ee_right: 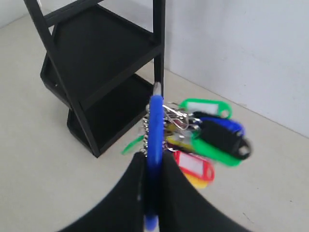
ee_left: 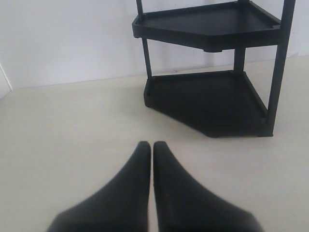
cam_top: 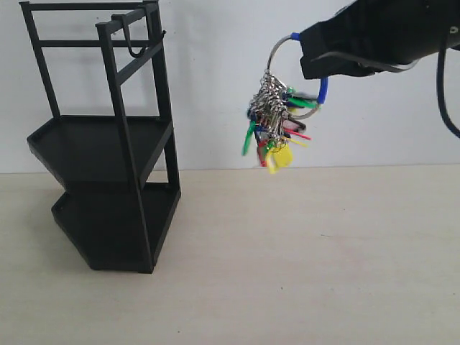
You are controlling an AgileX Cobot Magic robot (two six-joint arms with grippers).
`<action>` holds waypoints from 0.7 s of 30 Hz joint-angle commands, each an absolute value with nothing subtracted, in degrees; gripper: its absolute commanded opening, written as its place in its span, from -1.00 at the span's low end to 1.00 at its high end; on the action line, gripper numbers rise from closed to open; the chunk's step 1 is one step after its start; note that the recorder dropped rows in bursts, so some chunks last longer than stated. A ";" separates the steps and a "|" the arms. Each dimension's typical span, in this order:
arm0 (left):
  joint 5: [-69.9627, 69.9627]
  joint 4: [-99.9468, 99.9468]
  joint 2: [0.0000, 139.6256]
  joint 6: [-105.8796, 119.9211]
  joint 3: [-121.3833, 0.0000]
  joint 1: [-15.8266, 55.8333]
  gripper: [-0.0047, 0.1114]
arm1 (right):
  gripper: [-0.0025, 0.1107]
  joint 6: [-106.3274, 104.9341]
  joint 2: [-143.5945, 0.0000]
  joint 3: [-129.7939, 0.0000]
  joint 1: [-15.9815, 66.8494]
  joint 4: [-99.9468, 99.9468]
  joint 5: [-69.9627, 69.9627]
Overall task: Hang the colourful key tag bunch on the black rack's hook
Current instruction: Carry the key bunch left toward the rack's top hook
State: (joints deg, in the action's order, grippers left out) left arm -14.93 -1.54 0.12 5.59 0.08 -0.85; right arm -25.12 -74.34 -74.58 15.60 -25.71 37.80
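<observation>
The colourful key tag bunch (cam_top: pixel 277 126) hangs in the air right of the black rack (cam_top: pixel 100 151), its wire ring with the blue sleeve (ee_right: pixel 155 135) pinched by my right gripper (cam_top: pixel 310 61), which is shut on it. Green, blue, red, yellow and black tags (ee_right: pixel 207 140) dangle under the ring. The hook (cam_top: pixel 135 43) curves down from the rack's top bar, well to the left of the bunch. My left gripper (ee_left: pixel 152 147) is shut on nothing, low over the table, facing the black rack (ee_left: pixel 212 72). The black rack (ee_right: pixel 96 72) also shows beyond the bunch in the right wrist view.
The rack stands on a pale table (cam_top: pixel 302 259) against a white wall (cam_top: pixel 230 79). A black cable (cam_top: pixel 444 93) droops from the right arm at the right edge.
</observation>
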 commanded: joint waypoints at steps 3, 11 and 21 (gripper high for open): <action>-14.56 -1.34 0.00 5.55 0.00 -0.78 -0.84 | -0.96 -23.66 -73.84 -74.98 15.16 -23.92 34.39; -14.56 -1.34 0.00 5.55 0.00 -0.78 -0.84 | -0.96 -9.74 -73.95 -74.98 20.48 -14.17 26.78; -14.56 -1.34 0.00 5.55 0.00 -0.78 -0.84 | -0.96 -0.99 -84.05 -74.98 30.32 9.51 16.17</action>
State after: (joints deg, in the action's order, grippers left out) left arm -14.93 -1.54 0.12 5.59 0.08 -0.85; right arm -9.08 -83.68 -74.58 29.03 -1.32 21.67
